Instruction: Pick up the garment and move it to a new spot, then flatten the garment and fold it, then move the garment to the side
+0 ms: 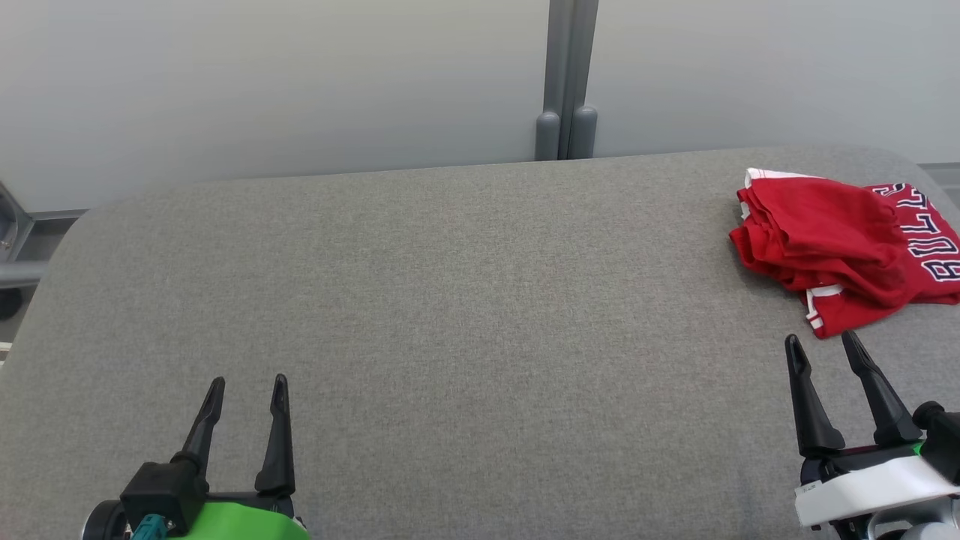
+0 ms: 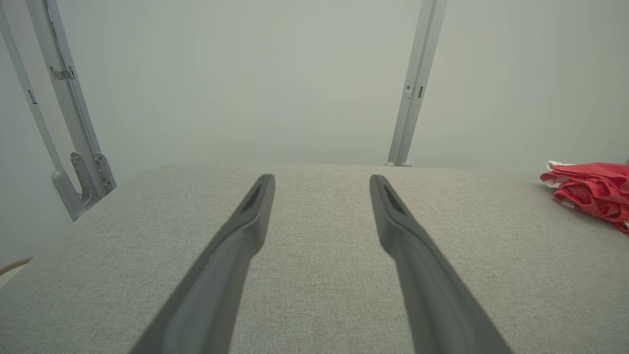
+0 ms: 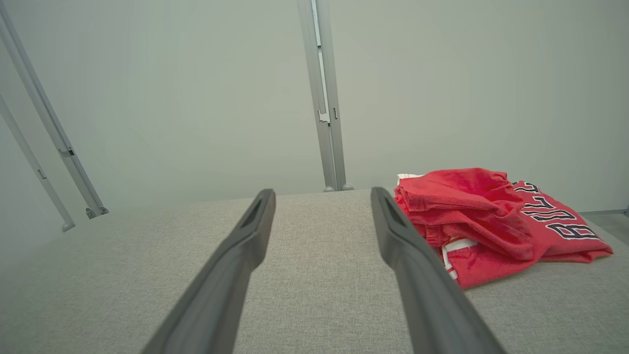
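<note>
1. Red garment (image 1: 817, 232), head view: block lettering (image 1: 926, 236), navy with a white outline, runs up the cloth by the picture's right edge. It reads "BULLS". The B is clipped by the frame edge and the S sits partly in a fold.
2. Right wrist view, same lettering on the same garment: the near letters "BUL" are clear. The farther ones are foreshortened and wrinkled, and the last is half tucked under a fold.
3. Left wrist view: the garment lies at the right edge and its letters can't be made out.

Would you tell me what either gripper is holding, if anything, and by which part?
Nothing: the left gripper and right gripper stand open and empty; the red garment lies crumpled, ungripped.
</note>
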You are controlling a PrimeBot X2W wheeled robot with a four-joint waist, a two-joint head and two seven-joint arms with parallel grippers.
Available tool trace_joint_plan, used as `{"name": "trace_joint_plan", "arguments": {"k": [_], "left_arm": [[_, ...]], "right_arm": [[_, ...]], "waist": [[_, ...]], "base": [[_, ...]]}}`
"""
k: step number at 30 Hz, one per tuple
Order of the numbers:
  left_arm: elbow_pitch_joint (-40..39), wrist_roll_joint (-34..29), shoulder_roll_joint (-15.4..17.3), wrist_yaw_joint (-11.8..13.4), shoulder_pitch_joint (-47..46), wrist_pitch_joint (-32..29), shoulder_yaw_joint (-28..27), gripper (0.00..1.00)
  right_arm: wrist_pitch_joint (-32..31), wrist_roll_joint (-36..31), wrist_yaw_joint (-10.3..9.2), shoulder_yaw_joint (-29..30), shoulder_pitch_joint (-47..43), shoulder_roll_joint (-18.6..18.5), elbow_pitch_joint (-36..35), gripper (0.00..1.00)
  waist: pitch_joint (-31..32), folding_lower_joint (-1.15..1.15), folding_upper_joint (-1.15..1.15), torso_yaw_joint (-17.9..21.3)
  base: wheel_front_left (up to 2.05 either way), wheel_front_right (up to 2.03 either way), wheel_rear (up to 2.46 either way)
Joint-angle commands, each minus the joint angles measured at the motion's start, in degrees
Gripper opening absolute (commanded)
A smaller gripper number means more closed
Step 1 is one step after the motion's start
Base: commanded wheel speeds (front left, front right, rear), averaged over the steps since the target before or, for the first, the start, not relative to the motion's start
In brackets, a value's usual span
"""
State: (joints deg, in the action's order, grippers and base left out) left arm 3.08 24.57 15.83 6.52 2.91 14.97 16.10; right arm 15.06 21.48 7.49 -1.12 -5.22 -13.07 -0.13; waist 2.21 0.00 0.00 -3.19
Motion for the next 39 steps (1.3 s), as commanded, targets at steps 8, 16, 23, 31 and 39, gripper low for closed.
{"name": "trace_joint_plan", "arguments": {"k": [8,16,23,31,39], "left_arm": [[0.92,-0.82,-0.68,-1.02,0.67,0.22,-0.68,1.0],[1.61,-1.19,-1.03,-1.61,0.71,0.22,-1.08,1.0],[2.17,-1.1,-1.25,-2.03,0.54,0.22,-1.16,1.0],[4.35,1.02,-1.9,-2.32,-0.08,-0.78,-1.28,0.0],[6.03,8.45,-3.0,-3.63,-2.06,-2.87,-3.79,0.0]], "right_arm": [[0.17,0.04,0.0,0.17,0.22,0.38,-0.16,1.0],[0.17,0.12,0.0,-0.19,0.33,0.44,-0.32,1.0],[0.17,0.19,0.0,-0.52,0.43,0.39,-0.16,1.0],[-0.61,1.95,0.0,-0.7,-0.13,1.47,2.05,0.0],[-2.98,9.63,0.0,0.04,2.56,2.33,4.69,0.0]], "waist": [[0.08,0.0,0.0,0.01],[0.12,0.0,0.0,0.13],[0.1,0.0,0.0,0.07],[0.06,0.0,0.0,0.12],[-0.13,0.0,0.0,0.31]], "base": [[0.0,0.0,0.0],[0.0,0.0,0.0],[0.0,0.0,0.0],[0.0,0.0,0.0],[0.0,0.0,0.0]]}}
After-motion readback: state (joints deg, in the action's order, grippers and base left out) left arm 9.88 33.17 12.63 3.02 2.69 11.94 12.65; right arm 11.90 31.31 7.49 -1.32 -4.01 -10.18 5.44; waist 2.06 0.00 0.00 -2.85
